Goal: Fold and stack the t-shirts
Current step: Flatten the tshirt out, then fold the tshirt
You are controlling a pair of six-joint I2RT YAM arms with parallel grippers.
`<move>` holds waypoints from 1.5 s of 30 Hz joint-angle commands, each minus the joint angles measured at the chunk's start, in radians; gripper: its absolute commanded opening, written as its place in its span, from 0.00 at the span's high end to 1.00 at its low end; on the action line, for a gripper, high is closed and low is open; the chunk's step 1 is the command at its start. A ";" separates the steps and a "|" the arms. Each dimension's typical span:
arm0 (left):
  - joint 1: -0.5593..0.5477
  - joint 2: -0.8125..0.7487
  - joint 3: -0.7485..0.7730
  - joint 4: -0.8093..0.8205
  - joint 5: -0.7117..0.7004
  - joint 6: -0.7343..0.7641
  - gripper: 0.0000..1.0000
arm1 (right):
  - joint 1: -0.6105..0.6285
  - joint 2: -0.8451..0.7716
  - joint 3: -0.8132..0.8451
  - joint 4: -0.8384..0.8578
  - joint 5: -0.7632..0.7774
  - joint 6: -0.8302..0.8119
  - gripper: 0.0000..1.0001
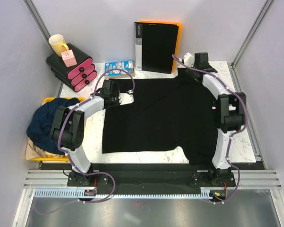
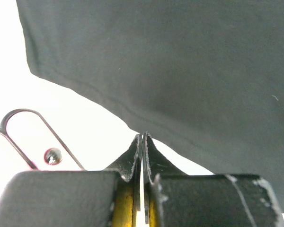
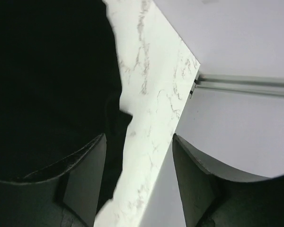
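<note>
A black t-shirt (image 1: 161, 118) lies spread flat on the white marble table (image 1: 241, 142). My left gripper (image 1: 127, 99) is at the shirt's left hem, near the far corner. In the left wrist view it (image 2: 143, 137) is shut, its tips touching the hem of the black cloth (image 2: 180, 71), and no cloth shows between the jaws. My right gripper (image 1: 185, 61) is at the shirt's far right corner. In the right wrist view it (image 3: 139, 163) is open and empty over the table edge, with the black cloth (image 3: 47, 85) under its left finger. A navy t-shirt (image 1: 49, 118) and a tan one (image 1: 34, 150) lie crumpled at the left.
The navy and tan shirts sit in a yellow bin (image 1: 54, 100) on the table's left edge. A black binder with an orange back (image 1: 156, 47) stands against the far wall. A black and pink drawer unit (image 1: 73, 71) with a yellow mug (image 1: 58, 44) and a blue packet (image 1: 118, 67) sit at the far left.
</note>
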 commanded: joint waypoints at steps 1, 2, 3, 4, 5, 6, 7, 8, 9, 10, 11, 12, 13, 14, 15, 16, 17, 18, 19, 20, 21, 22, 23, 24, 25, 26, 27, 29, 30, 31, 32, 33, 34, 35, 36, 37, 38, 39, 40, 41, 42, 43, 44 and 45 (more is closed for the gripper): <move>0.002 -0.164 -0.071 -0.070 0.144 0.059 0.98 | -0.003 -0.231 -0.187 -0.300 -0.209 -0.214 0.34; 0.002 -0.209 -0.098 -0.076 0.159 0.100 0.98 | -0.001 -0.290 -0.225 -0.350 -0.224 -0.246 0.33; 0.001 -0.237 -0.152 -0.086 0.176 0.120 0.98 | -0.004 -0.320 -0.298 -0.465 -0.267 -0.317 0.33; 0.002 -0.262 -0.179 -0.089 0.199 0.138 0.84 | -0.004 -0.347 -0.340 -0.507 -0.279 -0.342 0.33; 0.001 -0.282 -0.209 -0.095 0.208 0.171 0.76 | -0.004 -0.401 -0.380 -0.545 -0.293 -0.368 0.33; -0.001 -0.315 -0.259 -0.098 0.215 0.188 0.69 | -0.003 -0.426 -0.462 -0.594 -0.310 -0.398 0.34; -0.001 -0.325 -0.282 -0.096 0.221 0.201 0.67 | -0.003 -0.449 -0.504 -0.601 -0.315 -0.406 0.34; -0.002 -0.328 -0.304 -0.087 0.221 0.224 0.67 | -0.003 -0.478 -0.540 -0.599 -0.315 -0.411 0.36; -0.002 -0.314 -0.337 -0.069 0.219 0.232 0.73 | -0.003 -0.484 -0.592 -0.577 -0.315 -0.406 0.47; -0.004 -0.298 -0.350 -0.041 0.198 0.232 0.98 | -0.003 -0.484 -0.606 -0.567 -0.310 -0.376 0.54; -0.005 -0.276 -0.359 0.027 0.178 0.228 0.98 | -0.001 -0.469 -0.609 -0.559 -0.306 -0.356 0.62; -0.007 -0.250 -0.355 0.058 0.157 0.220 0.98 | -0.001 -0.458 -0.607 -0.547 -0.304 -0.334 0.77; -0.007 -0.181 -0.344 0.092 0.105 0.200 0.98 | -0.003 -0.447 -0.601 -0.544 -0.301 -0.301 0.81; -0.005 -0.150 -0.298 0.115 0.080 0.189 0.98 | -0.001 -0.426 -0.594 -0.541 -0.301 -0.288 0.82; -0.002 -0.112 -0.271 0.152 0.057 0.182 0.98 | -0.004 -0.417 -0.582 -0.530 -0.301 -0.279 0.84; 0.001 -0.056 -0.243 0.173 0.011 0.162 0.98 | -0.004 -0.412 -0.577 -0.517 -0.301 -0.265 0.84; 0.010 -0.028 -0.177 0.183 0.003 0.154 0.98 | -0.004 -0.398 -0.575 -0.497 -0.293 -0.264 0.85; 0.016 -0.005 -0.146 0.186 0.000 0.146 0.98 | -0.003 -0.389 -0.568 -0.489 -0.289 -0.262 0.85; 0.019 0.041 -0.114 0.187 -0.005 0.130 0.98 | -0.003 -0.378 -0.562 -0.483 -0.287 -0.262 0.85; 0.022 0.061 -0.062 0.186 -0.009 0.126 0.98 | -0.004 -0.354 -0.557 -0.474 -0.280 -0.258 0.86; 0.022 0.078 -0.043 0.187 -0.012 0.126 0.98 | -0.003 -0.339 -0.539 -0.474 -0.280 -0.256 0.86; 0.022 0.095 -0.030 0.187 -0.020 0.137 0.98 | -0.003 -0.326 -0.531 -0.472 -0.281 -0.254 0.87; 0.022 0.118 -0.008 0.187 -0.025 0.145 0.98 | -0.003 -0.300 -0.523 -0.466 -0.278 -0.250 0.87; 0.022 0.127 -0.002 0.181 -0.025 0.148 0.98 | -0.003 -0.289 -0.506 -0.463 -0.278 -0.248 0.87; 0.022 0.134 0.001 0.168 -0.032 0.166 0.98 | -0.006 -0.276 -0.502 -0.454 -0.272 -0.247 0.87; 0.022 0.144 -0.008 0.167 -0.044 0.178 0.98 | -0.004 -0.251 -0.497 -0.429 -0.263 -0.244 0.87; 0.025 0.149 -0.016 0.167 -0.063 0.188 0.98 | -0.006 -0.237 -0.489 -0.411 -0.246 -0.242 0.88; 0.035 0.160 -0.035 0.177 -0.083 0.209 0.98 | -0.010 -0.198 -0.485 -0.345 -0.223 -0.236 0.89; 0.039 0.169 -0.040 0.183 -0.106 0.209 0.98 | -0.010 -0.182 -0.476 -0.319 -0.191 -0.228 0.91; 0.044 0.178 -0.040 0.186 -0.118 0.208 0.98 | -0.013 -0.149 -0.469 -0.296 -0.180 -0.224 0.92; 0.050 0.186 -0.036 0.187 -0.130 0.203 0.98 | -0.018 -0.132 -0.450 -0.250 -0.169 -0.219 0.96; 0.055 0.196 -0.034 0.187 -0.149 0.200 0.98 | -0.023 -0.115 -0.439 -0.218 -0.151 -0.206 0.98; 0.058 0.203 -0.031 0.189 -0.155 0.194 0.98 | -0.024 -0.081 -0.430 -0.188 -0.120 -0.202 1.00; 0.065 0.209 -0.023 0.195 -0.166 0.194 0.98 | -0.027 -0.064 -0.401 -0.140 -0.103 -0.201 1.00; 0.068 0.226 -0.020 0.206 -0.198 0.195 0.98 | -0.030 -0.049 -0.385 -0.116 -0.085 -0.195 1.00; 0.070 0.235 -0.013 0.206 -0.216 0.202 0.98 | -0.030 -0.015 -0.362 -0.105 -0.050 -0.195 1.00; 0.076 0.244 0.003 0.206 -0.233 0.205 0.98 | -0.033 0.000 -0.320 -0.108 -0.036 -0.196 1.00; 0.081 0.249 0.010 0.206 -0.248 0.205 0.98 | -0.032 0.010 -0.305 -0.113 -0.031 -0.199 1.00; 0.085 0.247 0.015 0.200 -0.249 0.202 0.98 | -0.033 0.007 -0.301 -0.118 -0.042 -0.221 1.00; 0.093 0.243 0.020 0.195 -0.247 0.199 0.98 | -0.035 0.001 -0.313 -0.118 -0.046 -0.233 1.00; 0.096 0.240 0.020 0.192 -0.245 0.197 0.98 | -0.035 -0.007 -0.321 -0.119 -0.054 -0.248 1.00; 0.101 0.233 0.017 0.192 -0.247 0.194 0.98 | -0.033 -0.022 -0.330 -0.125 -0.060 -0.270 0.96; 0.104 0.232 0.014 0.194 -0.249 0.192 0.98 | -0.035 -0.030 -0.343 -0.136 -0.066 -0.279 0.92; 0.105 0.226 0.011 0.194 -0.250 0.189 0.98 | -0.035 -0.039 -0.345 -0.153 -0.074 -0.285 0.86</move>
